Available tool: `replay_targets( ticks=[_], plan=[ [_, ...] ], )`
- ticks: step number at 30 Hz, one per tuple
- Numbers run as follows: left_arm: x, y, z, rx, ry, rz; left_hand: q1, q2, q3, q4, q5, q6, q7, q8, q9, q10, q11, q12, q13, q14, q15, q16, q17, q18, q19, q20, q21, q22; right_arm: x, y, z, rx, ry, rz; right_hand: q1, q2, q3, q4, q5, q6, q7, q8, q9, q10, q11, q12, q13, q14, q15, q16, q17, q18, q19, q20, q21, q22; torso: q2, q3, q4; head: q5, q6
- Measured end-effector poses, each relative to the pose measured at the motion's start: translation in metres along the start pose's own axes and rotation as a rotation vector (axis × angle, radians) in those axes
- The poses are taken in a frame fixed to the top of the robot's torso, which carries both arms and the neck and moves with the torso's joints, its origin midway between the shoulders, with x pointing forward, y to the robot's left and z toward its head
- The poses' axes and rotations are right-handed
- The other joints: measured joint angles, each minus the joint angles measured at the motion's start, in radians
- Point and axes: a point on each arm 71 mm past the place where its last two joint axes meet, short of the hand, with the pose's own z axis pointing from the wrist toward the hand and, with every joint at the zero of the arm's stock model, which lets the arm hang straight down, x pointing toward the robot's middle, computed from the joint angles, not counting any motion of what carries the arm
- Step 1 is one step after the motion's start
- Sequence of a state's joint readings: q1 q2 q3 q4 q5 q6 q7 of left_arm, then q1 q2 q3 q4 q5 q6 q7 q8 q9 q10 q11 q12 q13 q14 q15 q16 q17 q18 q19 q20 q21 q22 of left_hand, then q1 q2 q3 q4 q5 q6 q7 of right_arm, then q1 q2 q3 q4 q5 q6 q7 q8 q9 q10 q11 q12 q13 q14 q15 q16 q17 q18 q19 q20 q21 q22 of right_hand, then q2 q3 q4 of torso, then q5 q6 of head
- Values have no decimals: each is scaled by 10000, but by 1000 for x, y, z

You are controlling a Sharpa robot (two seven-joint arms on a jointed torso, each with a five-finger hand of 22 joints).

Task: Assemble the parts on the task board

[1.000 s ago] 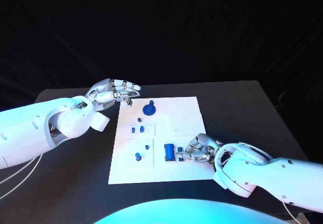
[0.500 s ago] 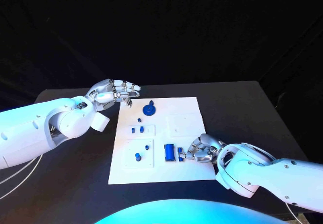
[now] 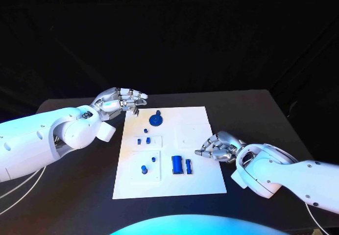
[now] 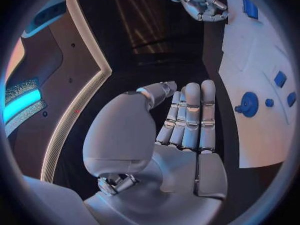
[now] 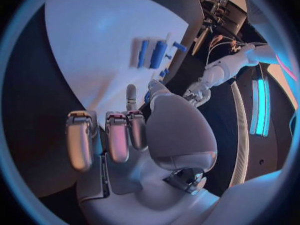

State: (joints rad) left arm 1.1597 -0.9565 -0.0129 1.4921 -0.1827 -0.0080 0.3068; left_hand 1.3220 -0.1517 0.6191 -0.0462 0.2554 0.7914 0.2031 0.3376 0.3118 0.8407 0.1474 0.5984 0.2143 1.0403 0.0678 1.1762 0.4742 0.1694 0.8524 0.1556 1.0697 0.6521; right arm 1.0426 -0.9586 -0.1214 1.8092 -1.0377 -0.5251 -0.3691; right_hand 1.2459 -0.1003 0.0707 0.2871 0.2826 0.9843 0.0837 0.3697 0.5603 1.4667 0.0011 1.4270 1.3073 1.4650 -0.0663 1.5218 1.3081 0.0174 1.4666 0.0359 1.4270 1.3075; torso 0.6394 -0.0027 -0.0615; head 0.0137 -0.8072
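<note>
The white task board [image 3: 201,178] lies mid-table. Blue parts rest on it: a round disc [image 3: 155,118] at the far end, several small pieces [image 3: 143,141] down the left side, and a wide block [image 3: 177,165] beside a narrow bar [image 3: 189,165] nearer me. My right hand [image 3: 219,147] hovers at the board's right edge, fingers curled in, holding nothing, clear of the bar. My left hand [image 3: 120,101] hangs off the board's far left corner, fingers together and bent, thumb against them, empty. The left wrist view shows the left hand [image 4: 181,120], the disc [image 4: 249,104] and the right hand [image 4: 200,2].
Black table [image 3: 78,181] surrounds the board, with bare strips on both sides. The right wrist view shows my right hand [image 5: 131,135], the board [image 5: 94,30], the block and bar [image 5: 158,54], and the left hand [image 5: 199,91] beyond.
My right hand has drawn back from the narrow bar toward the board's right edge, leaving block and bar lying there. The camera shifted slightly. The left hand stays put.
</note>
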Motion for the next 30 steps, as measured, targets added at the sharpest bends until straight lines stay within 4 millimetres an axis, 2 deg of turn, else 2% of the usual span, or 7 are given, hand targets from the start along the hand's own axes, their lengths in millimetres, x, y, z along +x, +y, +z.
replay_targets(
  ticks=[4, 8, 12, 17, 22, 24, 30],
  plan=[
    [-2, 2, 3, 55, -312, -144, -454, -186, -375, 430, -83, -107, -33, 115, 51, -118, -8, 136, -24, -303, 70, -126, -46, 0, -144, 144, -532, -339, -28, -4, 19, -512, -587, 1018, 519, -99, 166, 15, 62, -414, 188, -277, -95, -707, 206, -1862, 36, -11, 163, -883, -61, 517, -153, 183, -2717, 0, -105, -49, -55, 49, 193],
    [-10, 6, 11, 119, -1054, -147, -570, -322, -935, 990, -115, -220, -40, 347, 166, -428, 84, 134, -221, -1185, 185, -1096, -534, -1, -326, 326, -1963, -1267, -54, -7, 40, -927, -1178, 2193, 897, -167, 293, 9, -3, -1002, 463, -343, -19, -2970, 502, -5374, -1102, -717, 449, -3020, -2037, 1224, -1513, 454, -7466, -567, -244, -96, -101, 98, 445],
    [-20, 13, 23, 242, -1958, -229, -316, -385, -1069, 1360, -115, -126, -47, 605, 222, -119, 103, -396, -784, -2049, 356, -2840, -1428, -1, -697, 539, -3795, -2425, -75, -11, 64, -1213, -1828, 3063, 1293, -233, 504, -9, -81, -1576, 680, -343, -31, -4522, 754, -7437, -2722, -2215, 674, -5592, -4509, 1530, -2596, 657, -10785, -2221, -393, -111, -151, 136, 686],
    [-28, 22, 38, 518, -2970, -438, 123, -553, -826, 1685, -144, 11, -29, 108, -125, 1007, 169, -2451, -1482, -2099, 610, -6113, -2544, -1, -790, 910, -6208, -3979, -93, -20, 88, -1380, -2550, 3899, 1987, -415, 1601, 40, -637, -1934, 897, -497, -514, -5053, 972, -9482, -5358, -3346, 970, -8492, -6161, 1529, -3210, 986, -12623, -4099, -592, -111, -182, 173, 925],
    [-35, 28, 48, 822, -3721, -560, 184, -490, -969, 1789, -183, -125, -129, -385, -569, 1234, 381, -4091, -1512, -2599, 995, -8254, -3025, -2, -1231, 1265, -8091, -5143, -105, -21, 106, -1655, -3040, 4623, 1858, -887, 2926, -69, -756, -1765, 1118, -1159, -1369, -4724, 1347, -12023, -9152, -4254, 1559, -11787, -8001, 1528, -4479, 1596, -13603, -7046, -732, -105, -230, 236, 1156],
    [-35, 28, 47, 818, -3706, -567, -499, -88, -1986, 1527, -637, -1596, -507, -978, -1077, -600, 68, -4550, -1639, -4122, 698, -9037, -3384, -250, -2639, 763, -8703, -5477, -105, -20, 105, -1678, -3019, 4644, 1055, -630, 2377, -625, -1174, -3248, 769, -1699, -2240, -6199, 1132, -12603, -10193, -4945, 1431, -12677, -9103, 1352, -5425, 1292, -13738, -8486, -736, -105, -231, 240, 1163],
    [-26, 30, 46, 742, -3612, -642, -3360, 923, -4635, 853, -1845, -5573, -1469, -2489, -2364, -5518, -906, -5465, -1955, -8083, -171, -10767, -4242, -1098, -6345, -701, -9972, -6137, -96, -15, 100, -1738, -2893, 4913, -1985, 408, 425, -2047, -2222, -7425, -258, -2971, -4373, -11506, 409, -13674, -12049, -10765, 950, -14310, -11633, 428, -11111, 254, -14060, -11420, -754, -93, -121, 172, 1303]
  ],
)
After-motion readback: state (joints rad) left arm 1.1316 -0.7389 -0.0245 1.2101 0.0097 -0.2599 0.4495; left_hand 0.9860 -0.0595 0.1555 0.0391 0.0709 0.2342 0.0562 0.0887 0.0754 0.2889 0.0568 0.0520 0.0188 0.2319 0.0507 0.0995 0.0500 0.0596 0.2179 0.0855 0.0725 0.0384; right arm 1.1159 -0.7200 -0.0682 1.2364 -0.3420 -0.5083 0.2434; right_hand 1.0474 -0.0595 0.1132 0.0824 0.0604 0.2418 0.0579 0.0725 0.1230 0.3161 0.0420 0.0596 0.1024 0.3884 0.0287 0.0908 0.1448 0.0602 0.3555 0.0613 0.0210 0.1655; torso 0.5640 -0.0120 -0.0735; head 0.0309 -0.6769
